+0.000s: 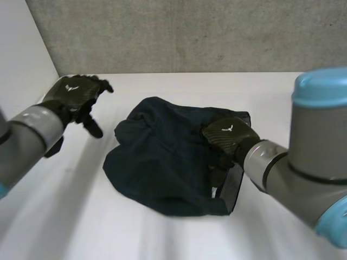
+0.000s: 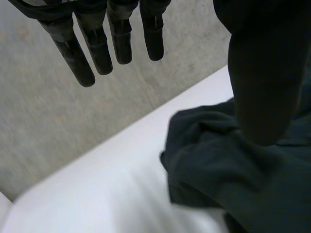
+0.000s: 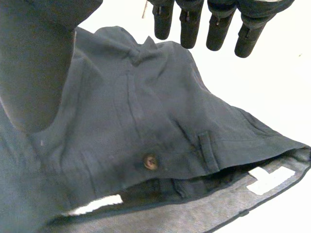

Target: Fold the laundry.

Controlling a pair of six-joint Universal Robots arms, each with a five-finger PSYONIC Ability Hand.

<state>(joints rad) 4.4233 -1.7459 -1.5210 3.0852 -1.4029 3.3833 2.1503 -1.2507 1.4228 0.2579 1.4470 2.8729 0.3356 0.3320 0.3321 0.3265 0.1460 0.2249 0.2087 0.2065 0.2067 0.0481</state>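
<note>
A dark navy garment (image 1: 168, 162) lies in a rumpled heap on the white table (image 1: 282, 103), its waistband with a brown button (image 3: 150, 161) and white labels turned toward my right arm. My right hand (image 1: 227, 135) hovers over the garment's right edge, near the waistband; in the right wrist view its fingers (image 3: 189, 24) are straight and its thumb (image 3: 34, 73) spread, holding nothing. My left hand (image 1: 76, 97) is raised above the table to the left of the garment, apart from it. Its fingers (image 2: 97, 43) are straight, the thumb (image 2: 262, 73) wide apart, and the cloth (image 2: 218, 170) lies below.
A grey concrete wall (image 1: 190, 32) runs behind the table's far edge. A white panel (image 1: 21, 54) stands at the far left. Bare tabletop surrounds the garment on all sides.
</note>
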